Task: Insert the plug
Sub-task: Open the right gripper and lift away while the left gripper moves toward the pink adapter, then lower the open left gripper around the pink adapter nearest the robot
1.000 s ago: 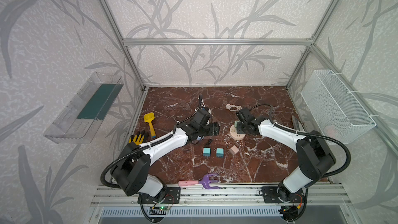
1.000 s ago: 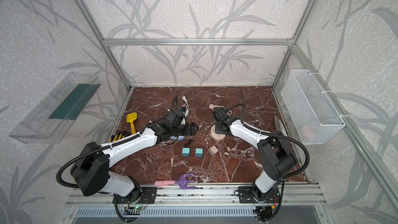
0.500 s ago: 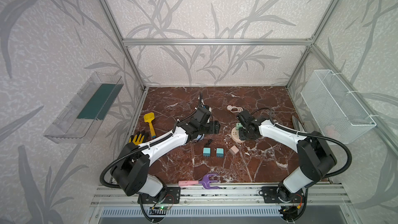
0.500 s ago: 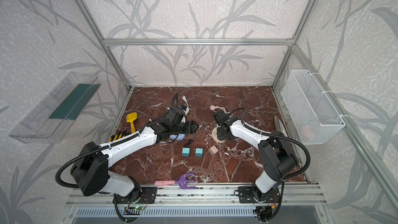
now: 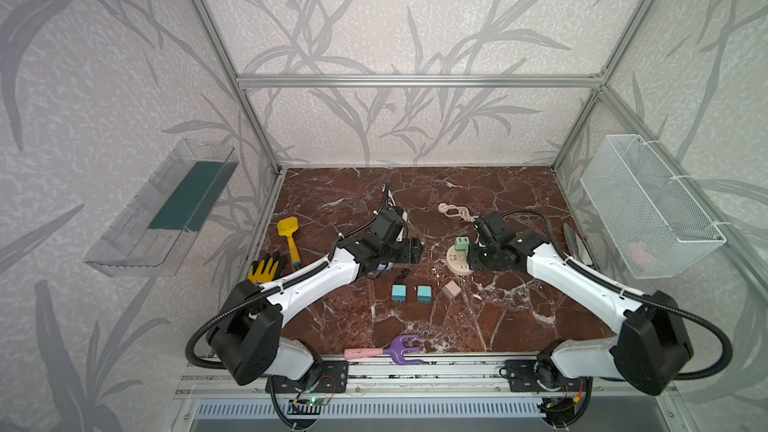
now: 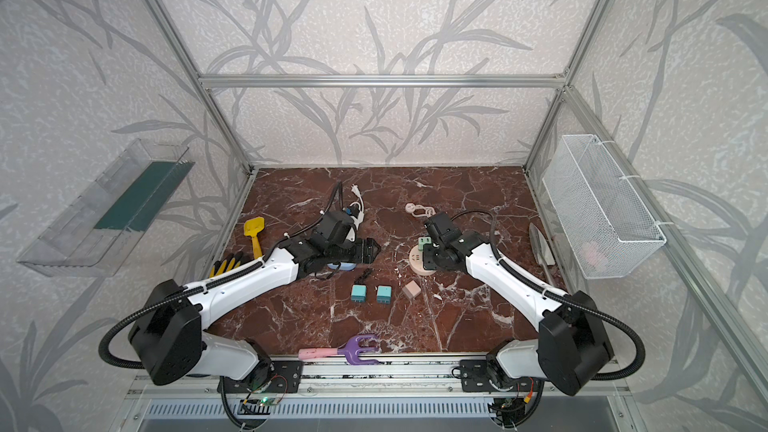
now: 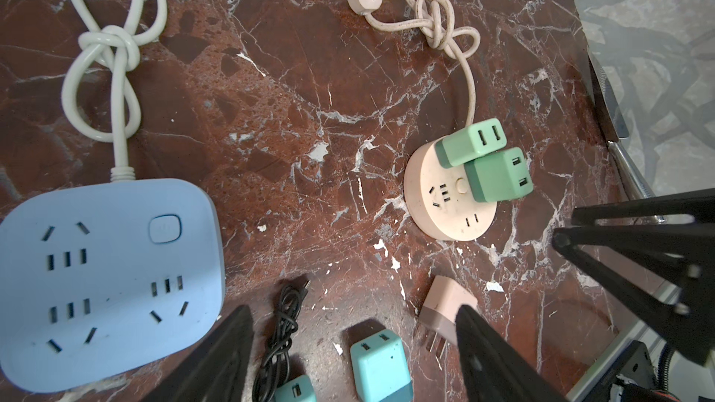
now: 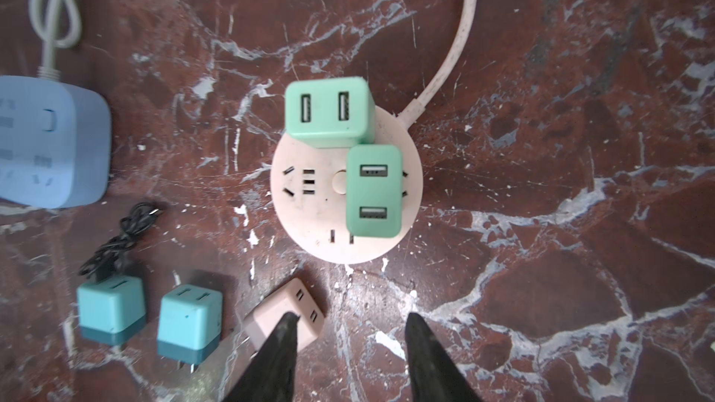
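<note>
Right gripper (image 8: 351, 317) — jaws apart, nothing held. Just ahead of it, untouched, the green plug (image 8: 373, 191) sits seated in the round pink socket (image 8: 309, 218), beside a second green plug (image 8: 329, 112). Left gripper (image 7: 353, 309) — jaws apart, empty; the socket lies ahead, well apart from it.

Cluttered red-brown marble tabletop (image 5: 498, 317).
On it lie a blue socket block (image 7: 108, 284), round pink socket (image 8: 309, 222), pink plug (image 5: 451, 289), black cable (image 7: 282, 326), yellow scoop (image 5: 287, 231), glove (image 5: 266, 270), purple rake (image 5: 401, 349).
</note>
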You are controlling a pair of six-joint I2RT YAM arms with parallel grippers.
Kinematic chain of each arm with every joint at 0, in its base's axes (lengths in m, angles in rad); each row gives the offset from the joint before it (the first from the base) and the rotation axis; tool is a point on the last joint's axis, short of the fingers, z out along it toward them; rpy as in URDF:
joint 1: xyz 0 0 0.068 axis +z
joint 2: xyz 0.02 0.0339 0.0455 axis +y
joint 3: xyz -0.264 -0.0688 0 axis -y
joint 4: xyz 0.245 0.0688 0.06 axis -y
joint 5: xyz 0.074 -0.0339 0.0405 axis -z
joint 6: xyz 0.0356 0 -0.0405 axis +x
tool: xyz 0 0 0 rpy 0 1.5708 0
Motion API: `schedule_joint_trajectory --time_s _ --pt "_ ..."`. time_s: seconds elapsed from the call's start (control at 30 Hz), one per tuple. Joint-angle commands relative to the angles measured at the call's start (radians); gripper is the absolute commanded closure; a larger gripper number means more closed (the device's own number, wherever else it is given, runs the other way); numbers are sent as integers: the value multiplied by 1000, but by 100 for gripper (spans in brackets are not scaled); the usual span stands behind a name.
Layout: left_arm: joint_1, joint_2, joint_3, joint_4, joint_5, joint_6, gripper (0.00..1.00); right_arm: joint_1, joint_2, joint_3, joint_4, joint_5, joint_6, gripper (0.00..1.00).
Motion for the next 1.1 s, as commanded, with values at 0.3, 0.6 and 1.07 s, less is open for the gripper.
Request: schedule_joint_trajectory --time_s 0.3,0.6,1.07 --pt "-218 10 -36 41 36 98 20 -6 -115 -70 19 -122 54 53" --pt "-271 59 -37 75 48 125 22 -15 -166 -117 40 -156 111 55" --pt "-309 207 96 -37 -62 255 24 -60 -209 -185 67 -168 121 56"
